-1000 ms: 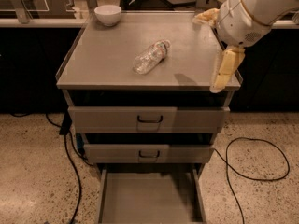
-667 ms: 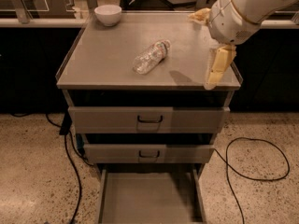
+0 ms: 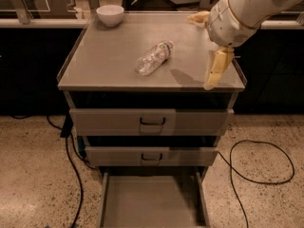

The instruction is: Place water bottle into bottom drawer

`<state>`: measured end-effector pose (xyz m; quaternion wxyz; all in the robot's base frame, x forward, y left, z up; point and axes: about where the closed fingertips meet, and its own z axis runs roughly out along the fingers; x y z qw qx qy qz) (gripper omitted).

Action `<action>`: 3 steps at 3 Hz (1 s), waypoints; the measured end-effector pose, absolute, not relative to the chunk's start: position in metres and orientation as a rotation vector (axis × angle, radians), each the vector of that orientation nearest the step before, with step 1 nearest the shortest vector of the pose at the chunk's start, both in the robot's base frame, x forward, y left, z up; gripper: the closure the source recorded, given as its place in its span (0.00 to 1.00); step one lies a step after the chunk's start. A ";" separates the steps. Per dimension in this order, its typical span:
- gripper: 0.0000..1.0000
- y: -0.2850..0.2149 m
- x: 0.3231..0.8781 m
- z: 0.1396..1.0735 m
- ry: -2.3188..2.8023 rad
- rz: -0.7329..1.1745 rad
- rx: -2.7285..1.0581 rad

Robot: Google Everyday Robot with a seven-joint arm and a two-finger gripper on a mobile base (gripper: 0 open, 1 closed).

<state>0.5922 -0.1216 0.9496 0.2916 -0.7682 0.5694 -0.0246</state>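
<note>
The water bottle [image 3: 154,57] lies on its side near the middle of the grey cabinet top [image 3: 104,61], clear and crinkled, with its cap pointing to the back right. My gripper [image 3: 215,73] hangs down over the top's front right corner, to the right of the bottle and apart from it, with nothing seen in it. The bottom drawer [image 3: 152,201] is pulled out at the foot of the cabinet, and its flat grey floor is bare.
A white bowl [image 3: 110,14] stands at the back left of the cabinet top. Both upper drawers [image 3: 152,121] with black handles are shut. Black cables [image 3: 256,175] trail over the speckled floor on both sides. A dark counter runs behind.
My arm and gripper have shifted a little to the left, closer to the bottle. The bottle, bowl and drawers have not moved.
</note>
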 end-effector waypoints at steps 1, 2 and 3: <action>0.00 -0.108 0.609 0.945 1.465 -0.077 -2.070; 0.00 -0.086 0.625 0.943 1.389 -0.064 -2.103; 0.00 -0.055 0.640 0.942 1.291 -0.037 -2.155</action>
